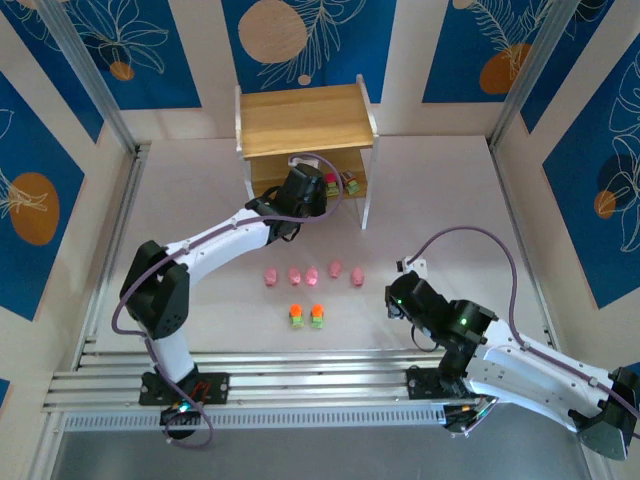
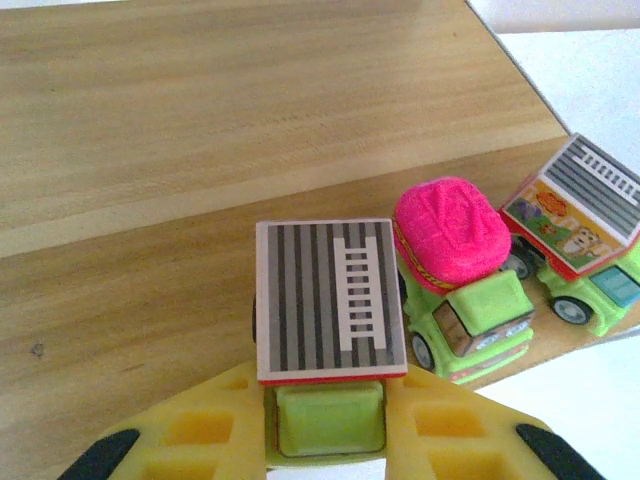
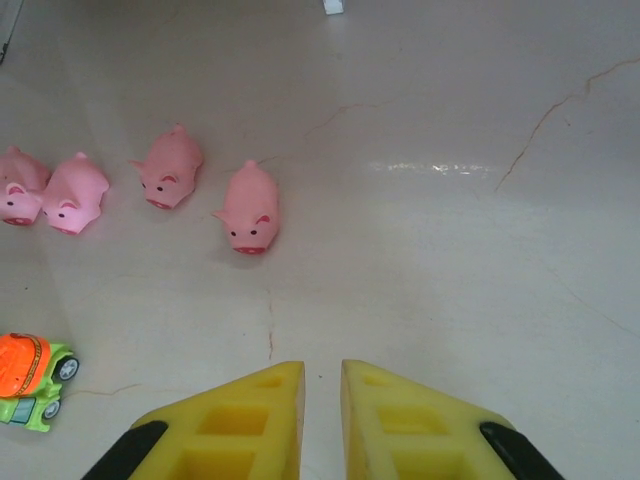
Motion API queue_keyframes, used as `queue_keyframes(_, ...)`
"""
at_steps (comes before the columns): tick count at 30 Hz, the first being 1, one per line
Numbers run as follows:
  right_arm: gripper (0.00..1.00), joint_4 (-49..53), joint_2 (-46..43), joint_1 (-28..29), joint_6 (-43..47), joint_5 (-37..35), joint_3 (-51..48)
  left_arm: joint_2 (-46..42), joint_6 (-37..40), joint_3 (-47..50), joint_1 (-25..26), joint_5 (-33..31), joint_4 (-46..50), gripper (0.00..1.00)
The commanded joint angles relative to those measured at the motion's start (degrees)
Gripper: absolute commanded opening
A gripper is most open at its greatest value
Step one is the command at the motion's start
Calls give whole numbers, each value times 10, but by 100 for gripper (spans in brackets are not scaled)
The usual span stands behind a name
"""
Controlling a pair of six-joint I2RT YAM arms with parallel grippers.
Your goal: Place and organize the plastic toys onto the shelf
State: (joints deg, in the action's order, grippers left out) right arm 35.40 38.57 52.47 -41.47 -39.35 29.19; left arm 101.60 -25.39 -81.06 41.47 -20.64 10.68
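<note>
On the lower board of the shelf [image 2: 120,300], the left claw [image 2: 328,405] is clamped on the green cab of the grey truck [image 2: 332,300], one yellow finger on each side. The truck stands upright on the wood. Just beside it to the right stands the pink truck [image 2: 450,232], and beyond that a third truck [image 2: 590,200] at the board's edge, all three facing the same way.

These trucks look like hard, light plastic on free wheels. They should be stiff enough for a firm pinch but likely to roll or skid on smooth wood if nudged. The flat sides of the green base seem the best hold; the wide printed roof overhangs it and would offer less purchase. Letting go gently and backing straight off would be wise, since the pink truck sits so close.

Over the worktop [image 3: 450,250], the right claw [image 3: 322,385] is empty, its fingers drawn to a narrow slit. Ahead of it and to the left, the pigs [image 3: 250,208] lie in a loose row, with an orange truck [image 3: 30,375] nearer at the left edge. The pigs look rounded, glossy and possibly a little soft, so they could squirt out of a tip pinch. I would take them across the widest part of the body, side to side.
</note>
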Motion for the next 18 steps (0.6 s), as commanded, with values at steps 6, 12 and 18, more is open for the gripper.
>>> queue_keyframes(6,18,-2,-7,-6,8,12,-6,23,-13,-17,-10,-18,-19,11)
queue_keyframes(12,18,-3,-7,-8,8,14,-6,29,-16,-18,-10,-19,-21,13)
queue_keyframes(18,18,-5,-7,-9,10,16,-7,27,-19,-13,-11,-13,-22,22)
